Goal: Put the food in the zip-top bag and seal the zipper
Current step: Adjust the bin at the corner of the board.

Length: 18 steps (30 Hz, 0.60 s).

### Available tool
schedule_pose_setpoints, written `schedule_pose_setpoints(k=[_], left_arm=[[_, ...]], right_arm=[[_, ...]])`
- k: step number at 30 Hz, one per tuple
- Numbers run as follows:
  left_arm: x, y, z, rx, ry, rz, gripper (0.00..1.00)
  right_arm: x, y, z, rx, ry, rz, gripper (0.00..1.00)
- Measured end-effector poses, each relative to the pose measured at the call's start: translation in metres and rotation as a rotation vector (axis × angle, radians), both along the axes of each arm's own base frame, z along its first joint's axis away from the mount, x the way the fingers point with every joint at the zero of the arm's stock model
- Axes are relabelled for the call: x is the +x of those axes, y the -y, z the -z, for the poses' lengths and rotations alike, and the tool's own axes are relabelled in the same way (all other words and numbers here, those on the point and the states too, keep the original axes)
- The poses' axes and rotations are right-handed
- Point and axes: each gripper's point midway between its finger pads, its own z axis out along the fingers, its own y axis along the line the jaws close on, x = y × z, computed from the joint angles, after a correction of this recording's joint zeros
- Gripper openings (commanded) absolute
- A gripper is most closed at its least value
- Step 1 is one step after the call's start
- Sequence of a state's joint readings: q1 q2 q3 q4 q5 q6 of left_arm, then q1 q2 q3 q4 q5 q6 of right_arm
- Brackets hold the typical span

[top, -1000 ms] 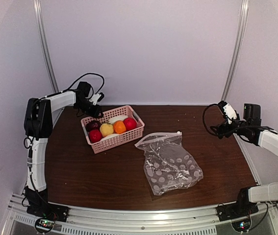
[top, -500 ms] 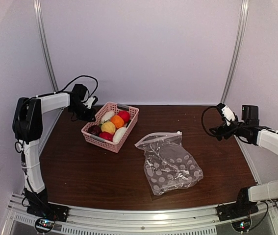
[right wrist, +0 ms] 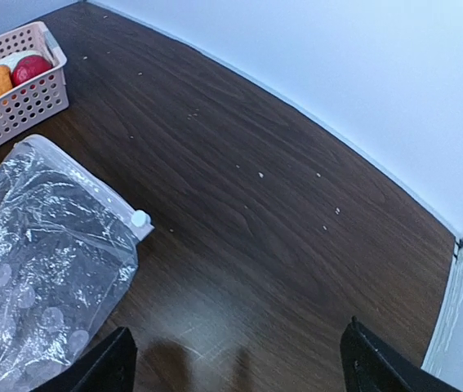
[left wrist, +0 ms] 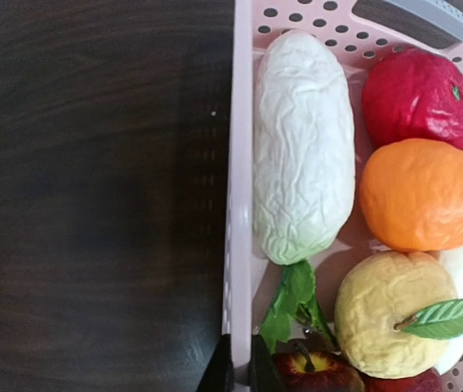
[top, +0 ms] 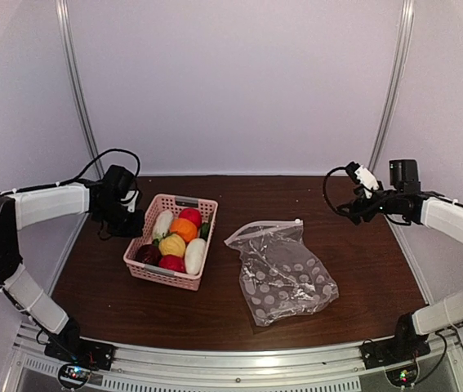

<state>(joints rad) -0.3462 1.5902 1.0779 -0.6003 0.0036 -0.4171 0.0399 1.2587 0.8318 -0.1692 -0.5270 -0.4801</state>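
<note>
The food lies in a pink lattice basket (top: 164, 280): a white radish (left wrist: 303, 147) with green leaves, a second white piece, two red ones (left wrist: 417, 96), an orange one (left wrist: 423, 194), a yellow one (left wrist: 394, 314) and a dark maroon one (left wrist: 317, 371). My left gripper (left wrist: 242, 371) is shut on the basket's left rim (left wrist: 241, 163), one finger on each side of the wall. The zip-top bag (top: 284, 273) lies flat right of the basket, dotted and crinkly. Its zipper (top: 268, 227) ends in a white slider (right wrist: 140, 219). My right gripper (right wrist: 239, 367) hangs open above bare table right of the bag.
White walls close the table at the back and on both sides. Dark wood table (top: 337, 245) shows between the bag and the right wall. A grey handle insert (left wrist: 415, 18) sits in the basket's far end.
My left gripper has shut on the basket's rim and pulled the basket nearer and leftward, turning it. My right gripper has drifted a little left.
</note>
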Motion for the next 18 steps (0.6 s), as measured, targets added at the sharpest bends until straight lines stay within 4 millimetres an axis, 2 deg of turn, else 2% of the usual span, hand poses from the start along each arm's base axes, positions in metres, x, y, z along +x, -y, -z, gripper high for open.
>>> schedule_pose_setpoints(k=[1, 2, 4, 7, 10, 14, 18], left_arm=[[-0.006, -0.002, -0.001, -0.009, 0.002, -0.015, 0.03], [-0.012, -0.004, -0.002, -0.019, 0.002, -0.032, 0.17], [-0.020, -0.006, -0.003, -0.043, 0.002, -0.060, 0.25], [-0.030, -0.006, -0.001, -0.074, -0.007, -0.082, 0.42], [-0.032, -0.003, -0.002, -0.099, -0.008, -0.085, 0.52], [-0.026, -0.002, -0.015, -0.094, 0.021, -0.072, 0.62], [-0.016, 0.002, -0.055, -0.125, 0.133, -0.046, 0.62]], right_arm=[[0.005, -0.015, -0.005, -0.009, -0.005, -0.044, 0.83], [0.009, -0.031, -0.008, -0.018, -0.009, -0.088, 0.82], [0.015, -0.067, -0.008, -0.043, -0.033, -0.190, 0.80], [0.019, -0.118, 0.004, -0.090, -0.103, -0.335, 0.78], [0.023, -0.157, 0.023, -0.132, -0.180, -0.453, 0.79], [0.037, -0.180, 0.048, -0.174, -0.265, -0.531, 0.79], [0.048, -0.192, 0.069, -0.214, -0.328, -0.604, 0.79]])
